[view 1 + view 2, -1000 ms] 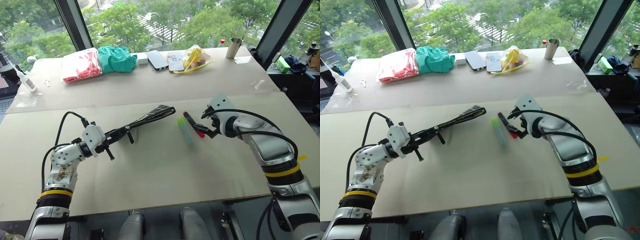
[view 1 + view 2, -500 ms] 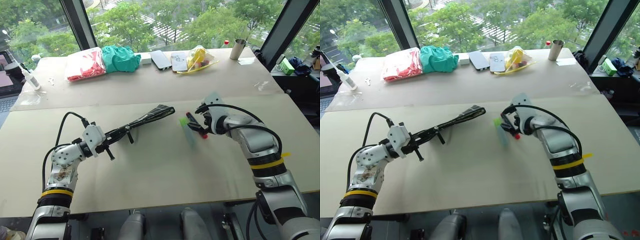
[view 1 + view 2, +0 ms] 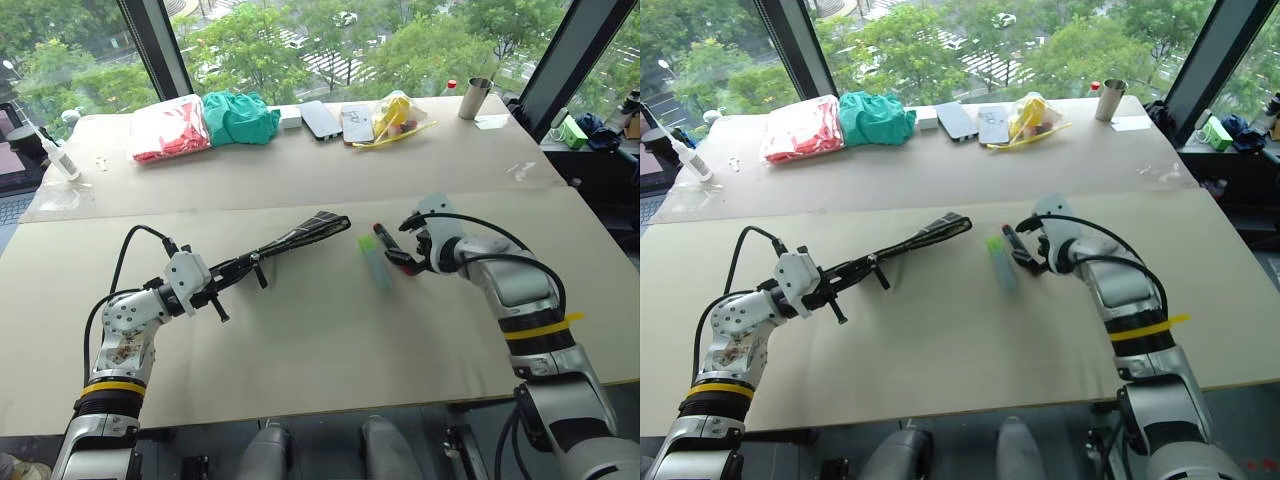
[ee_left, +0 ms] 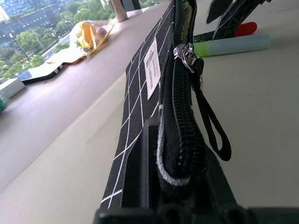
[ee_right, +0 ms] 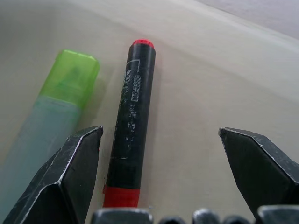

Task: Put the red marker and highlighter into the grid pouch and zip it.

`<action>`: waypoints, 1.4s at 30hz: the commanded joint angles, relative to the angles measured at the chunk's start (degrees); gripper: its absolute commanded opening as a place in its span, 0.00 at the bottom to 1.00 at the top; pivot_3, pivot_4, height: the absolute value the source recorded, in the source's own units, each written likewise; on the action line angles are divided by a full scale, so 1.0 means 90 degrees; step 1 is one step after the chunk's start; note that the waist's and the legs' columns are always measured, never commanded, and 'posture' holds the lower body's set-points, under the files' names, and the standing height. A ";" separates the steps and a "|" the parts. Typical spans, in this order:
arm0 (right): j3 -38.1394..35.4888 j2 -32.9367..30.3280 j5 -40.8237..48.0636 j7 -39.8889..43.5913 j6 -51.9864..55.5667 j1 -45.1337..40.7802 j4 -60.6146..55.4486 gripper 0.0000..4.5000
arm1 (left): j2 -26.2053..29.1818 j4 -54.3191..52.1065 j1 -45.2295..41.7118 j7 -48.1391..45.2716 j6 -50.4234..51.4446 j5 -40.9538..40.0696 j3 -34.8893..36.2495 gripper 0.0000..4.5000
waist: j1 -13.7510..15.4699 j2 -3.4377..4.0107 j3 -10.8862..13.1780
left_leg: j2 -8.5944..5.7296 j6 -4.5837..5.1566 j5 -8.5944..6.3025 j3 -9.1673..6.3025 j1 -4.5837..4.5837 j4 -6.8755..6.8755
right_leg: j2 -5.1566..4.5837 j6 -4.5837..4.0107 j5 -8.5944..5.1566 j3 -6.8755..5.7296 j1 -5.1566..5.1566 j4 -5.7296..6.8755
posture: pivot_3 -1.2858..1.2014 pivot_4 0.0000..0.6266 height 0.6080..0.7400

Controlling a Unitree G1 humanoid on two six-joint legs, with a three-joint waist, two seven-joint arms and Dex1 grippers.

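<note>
Red marker (image 5: 131, 120) between wide right jaws, untouched on table (image 3: 300, 350).

The left gripper (image 3: 222, 290) reaches level toward the right, jaws clamped; the right gripper (image 3: 400, 245) tilts downward, jaws spread wide.

Grid pouch (image 4: 140, 93) woven cloth, metal zipper; highlighter (image 5: 56, 107) translucent plastic; table (image 3: 300, 340) matt, smooth.
</note>
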 commanded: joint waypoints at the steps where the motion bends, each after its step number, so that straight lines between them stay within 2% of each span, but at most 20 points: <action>1: 0.0136 0.0070 -0.0109 -0.0030 -0.0011 0.0186 -0.0200 0.93 | 0.0058 -0.0120 -0.0041 0.0016 -0.0063 -0.0093 0.0134 0.00 | 0.0001 -0.0003 -0.0002 | 0.0000 0.0000 0.0000 -0.0001 0.0002 0.0000 | 0.0000 0.0000 0.0000 0.0001 0.0003 0.0000 | 0.52 0.24 1.00; 3: 0.0212 0.0081 -0.0228 -0.0095 -0.0093 0.0304 -0.0166 0.83 | 0.0057 -0.0108 -0.0049 0.0020 -0.0072 -0.0084 0.0134 0.00 | 0.0001 -0.0003 -0.0002 | 0.0001 0.0000 0.0000 -0.0002 0.0005 0.0001 | 0.0001 0.0000 0.0000 -0.0002 0.0005 0.0000 | 0.52 0.24 1.00; 12: 0.0200 -0.0026 -0.0273 -0.0013 -0.0355 0.0525 -0.0246 0.15 | 0.0053 -0.0098 -0.0087 0.0012 -0.0044 -0.0054 0.0094 0.00 | 0.0046 -0.0016 -0.0011 | -0.0001 0.0001 -0.0001 -0.0008 0.0048 0.0001 | 0.0002 0.0000 0.0000 -0.0007 0.0065 -0.0015 | 0.52 0.24 1.00; 13: 0.0188 -0.0053 -0.0273 0.0006 -0.0369 0.0505 -0.0242 0.12 | 0.0053 -0.0092 -0.0097 0.0008 -0.0041 -0.0050 0.0088 0.00 | 0.0057 -0.0016 -0.0011 | -0.0001 0.0003 -0.0002 -0.0011 0.0060 0.0001 | 0.0003 0.0000 0.0000 -0.0010 0.0084 -0.0028 | 0.52 0.24 1.00; 18: 0.0101 -0.0183 -0.0369 0.0023 -0.0613 0.0283 -0.0246 0.12 | 0.0054 -0.0082 -0.0133 -0.0045 0.0000 -0.0060 0.0059 0.00 | 0.0093 -0.0016 -0.0011 | -0.0001 0.0004 -0.0003 -0.0014 0.0061 0.0001 | 0.0004 0.0000 0.0000 -0.0010 0.0092 -0.0038 | 0.52 0.24 1.00; 22: -0.0004 -0.0585 -0.0512 0.0335 -0.1427 -0.0350 -0.0391 0.12 | 0.0074 -0.0165 -0.0109 -0.0182 0.0162 -0.0113 0.0002 0.00 | 0.0101 -0.0013 -0.0009 | -0.0004 0.0004 -0.0003 -0.0011 0.0056 0.0001 | 0.0002 0.0000 0.0000 -0.0007 0.0086 -0.0041 | 0.52 0.24 1.00; 27: 0.0224 -0.1668 -0.0492 0.1876 -0.2868 -0.0632 -0.1223 0.12 | 0.0134 -0.0264 0.0006 -0.0352 0.0281 -0.0007 -0.0117 0.00 | 0.0069 -0.0010 -0.0006 | 0.0003 0.0015 -0.0009 -0.0010 0.0048 -0.0005 | 0.0008 0.0000 0.0000 -0.0012 0.0074 -0.0045 | 0.52 0.24 1.00; 31: 0.0147 -0.2437 0.0054 0.3285 -0.3111 -0.0484 -0.2057 0.12 | 0.0132 -0.0288 0.0062 -0.0366 0.0283 0.0053 -0.0166 0.00 | 0.0074 -0.0010 -0.0006 | 0.0007 0.0031 -0.0019 -0.0010 0.0047 -0.0006 | 0.0009 0.0000 0.0000 -0.0021 0.0090 -0.0074 | 0.52 0.24 1.00; 36: 0.0422 -0.2690 0.0082 0.3965 -0.3164 -0.0370 -0.2848 0.12 | 0.0128 -0.0270 0.0057 -0.0364 0.0295 0.0021 -0.0161 0.00 | 0.0079 -0.0010 -0.0006 | 0.0007 0.0031 -0.0019 -0.0007 0.0050 -0.0003 | 0.0008 0.0000 0.0000 -0.0015 0.0097 -0.0087 | 0.52 0.24 1.00; 42: 0.0872 -0.2415 -0.0474 0.3783 -0.3250 -0.0376 -0.2910 0.12 | 0.0081 -0.0298 0.0057 -0.0324 0.0304 0.0005 -0.0167 0.00 | 0.0118 -0.0010 -0.0006 | 0.0006 0.0031 -0.0019 -0.0007 0.0049 -0.0003 | 0.0008 0.0000 0.0000 -0.0016 0.0097 -0.0087 | 0.52 0.24 1.00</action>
